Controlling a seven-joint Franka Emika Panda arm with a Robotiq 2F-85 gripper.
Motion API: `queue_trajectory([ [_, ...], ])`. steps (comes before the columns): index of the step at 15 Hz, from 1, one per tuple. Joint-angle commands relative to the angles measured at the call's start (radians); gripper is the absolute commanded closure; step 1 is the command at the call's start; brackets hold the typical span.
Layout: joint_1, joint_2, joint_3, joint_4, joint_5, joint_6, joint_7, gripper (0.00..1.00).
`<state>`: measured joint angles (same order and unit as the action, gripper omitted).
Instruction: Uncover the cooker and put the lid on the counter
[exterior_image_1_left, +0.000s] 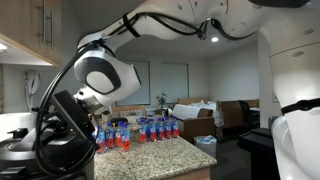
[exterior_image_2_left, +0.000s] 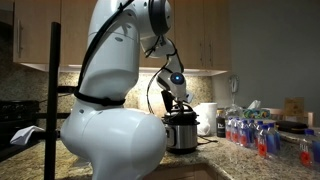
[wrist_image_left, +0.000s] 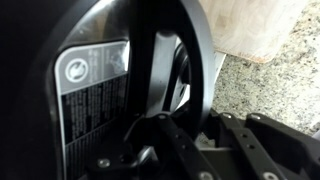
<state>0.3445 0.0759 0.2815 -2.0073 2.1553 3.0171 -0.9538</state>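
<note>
- In an exterior view: white arm (exterior_image_1_left: 100, 72) bent down toward the far left, black hand (exterior_image_1_left: 70, 112) low over the left end of the worktop (exterior_image_1_left: 170, 155). Fingers too dark to read here. Red-and-blue bottles (exterior_image_1_left: 140, 130) clustered on the worktop, well apart from the hand.
- In an exterior view: hand (exterior_image_2_left: 177, 100) tilted well away from vertical at the cooker (exterior_image_2_left: 180, 137), which stands at the back of the worktop (exterior_image_2_left: 225, 152) near the wall. Black lid (exterior_image_2_left: 180, 115) directly under the hand, at the cooker's rim. Seated or just lifted, cannot tell. White paper towel roll (exterior_image_2_left: 207, 118) just beside the cooker, bottles (exterior_image_2_left: 250, 130) farther along.
- Wrist view: lid (wrist_image_left: 90, 90) close up, filling the left, with a white-printed label on top. Hand (wrist_image_left: 185, 135) pressed together, clamped on the lid's raised handle. Speckled worktop (wrist_image_left: 270, 90) past the lid's edge.
</note>
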Motion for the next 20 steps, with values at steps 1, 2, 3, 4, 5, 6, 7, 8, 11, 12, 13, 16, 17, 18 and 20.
queue_trajectory([
  [1, 0.000, 0.000, 0.000, 0.000, 0.000, 0.000, 0.000, 0.93],
  [2, 0.000, 0.000, 0.000, 0.000, 0.000, 0.000, 0.000, 0.93],
  [3, 0.000, 0.000, 0.000, 0.000, 0.000, 0.000, 0.000, 0.93],
  [4, 0.000, 0.000, 0.000, 0.000, 0.000, 0.000, 0.000, 0.93],
  [5, 0.000, 0.000, 0.000, 0.000, 0.000, 0.000, 0.000, 0.93],
  [6, 0.000, 0.000, 0.000, 0.000, 0.000, 0.000, 0.000, 0.93],
  [7, 0.000, 0.000, 0.000, 0.000, 0.000, 0.000, -0.001, 0.93],
  [8, 0.000, 0.000, 0.000, 0.000, 0.000, 0.000, -0.001, 0.93],
  [11, 0.000, 0.000, 0.000, 0.000, 0.000, 0.000, -0.001, 0.93],
  [12, 0.000, 0.000, 0.000, 0.000, 0.000, 0.000, -0.001, 0.93],
  [13, 0.000, 0.000, 0.000, 0.000, 0.000, 0.000, -0.001, 0.93],
  [16, 0.000, 0.000, 0.000, 0.000, 0.000, 0.000, -0.001, 0.93],
  [17, 0.000, 0.000, 0.000, 0.000, 0.000, 0.000, -0.001, 0.93],
  [18, 0.004, -0.016, 0.001, -0.003, 0.009, 0.007, -0.012, 0.94],
  [20, 0.011, -0.061, 0.011, -0.024, 0.009, 0.008, -0.016, 0.94],
])
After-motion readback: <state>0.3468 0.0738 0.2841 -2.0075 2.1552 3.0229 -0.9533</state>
